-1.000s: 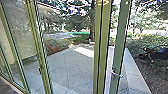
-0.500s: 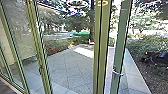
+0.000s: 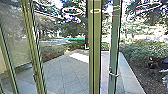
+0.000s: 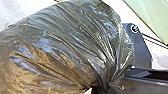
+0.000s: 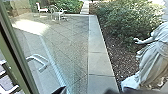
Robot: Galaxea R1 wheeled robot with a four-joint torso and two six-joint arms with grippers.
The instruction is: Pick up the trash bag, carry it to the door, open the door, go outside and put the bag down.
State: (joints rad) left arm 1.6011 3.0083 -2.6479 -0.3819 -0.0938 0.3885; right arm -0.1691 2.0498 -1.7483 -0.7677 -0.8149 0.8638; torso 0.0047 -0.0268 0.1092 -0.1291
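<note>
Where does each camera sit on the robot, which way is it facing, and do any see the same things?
Head view: high on the robot, looking forward and down past green upright frames at a paved yard.
Left wrist view: on the left arm's wrist, facing the trash bag; the robot's own dark plate shows beside it.
Right wrist view: on the right arm's wrist, facing the yard and a pale statue; a dark blur at one edge may be the robot's.
Shared: head and right wrist views both show the paving and bushes.
</note>
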